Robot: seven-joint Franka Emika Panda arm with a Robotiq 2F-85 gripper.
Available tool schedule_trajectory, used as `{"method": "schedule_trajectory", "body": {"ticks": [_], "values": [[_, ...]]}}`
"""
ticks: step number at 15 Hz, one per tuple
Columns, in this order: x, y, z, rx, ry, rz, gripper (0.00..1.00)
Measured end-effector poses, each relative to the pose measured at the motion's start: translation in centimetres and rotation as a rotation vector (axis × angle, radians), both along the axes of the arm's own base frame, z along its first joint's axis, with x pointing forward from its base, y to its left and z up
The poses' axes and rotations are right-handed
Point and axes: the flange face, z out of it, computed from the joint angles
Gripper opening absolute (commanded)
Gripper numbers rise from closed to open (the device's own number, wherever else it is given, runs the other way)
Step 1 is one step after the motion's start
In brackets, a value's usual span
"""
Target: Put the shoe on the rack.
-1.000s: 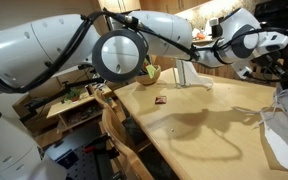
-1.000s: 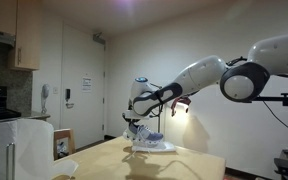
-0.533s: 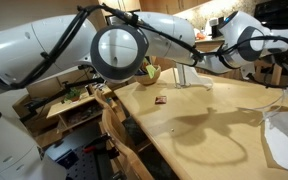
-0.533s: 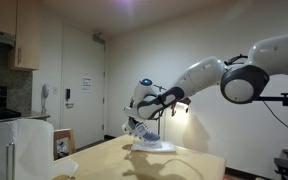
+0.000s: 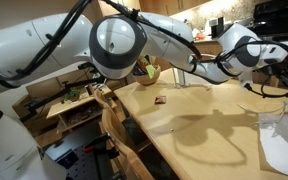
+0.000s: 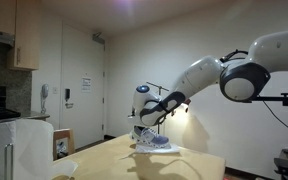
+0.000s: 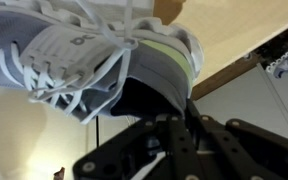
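The shoe is a grey-lavender knit sneaker with white laces and a thick whitish sole. In the wrist view it fills the top, with the wooden table beyond it. My gripper comes in from the bottom, shut on the shoe's heel collar. In an exterior view the shoe hangs under the gripper, just above the far end of the table. In the exterior view from the arm's side the arm reaches to the right edge and the shoe is partly out of view. I cannot make out a rack for certain.
A low wooden shelf unit stands beside the table. A bowl and a small dark object sit on the table. White cloth or paper lies at its right end. A paper-towel roll stands close to the camera.
The arm has swung right with the shoe in its grip. The shoe has partly left the right edge of the exterior view taken from the arm's side and has shifted slightly right in the exterior view facing the arm.
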Motion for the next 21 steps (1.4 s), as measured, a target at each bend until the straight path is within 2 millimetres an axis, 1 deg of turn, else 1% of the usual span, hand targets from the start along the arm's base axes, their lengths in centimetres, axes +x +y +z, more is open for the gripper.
{"method": "schedule_trajectory", "body": {"ticks": [3, 5, 9, 14, 17, 21], "values": [[-0.7, 2.0, -1.2, -0.097, 0.105, 0.021, 0.03], [-1.3, 3.3, -1.6, -0.157, 0.159, 0.015, 0.03], [-2.9, 5.7, -1.4, -0.223, 0.221, -0.035, 0.03], [-5.9, 7.9, -0.8, -0.235, 0.252, -0.101, 0.03], [-8.0, 8.7, -0.5, -0.226, 0.223, -0.141, 0.03], [-11.3, 8.9, 0.3, -0.194, 0.051, -0.232, 0.03]]}}
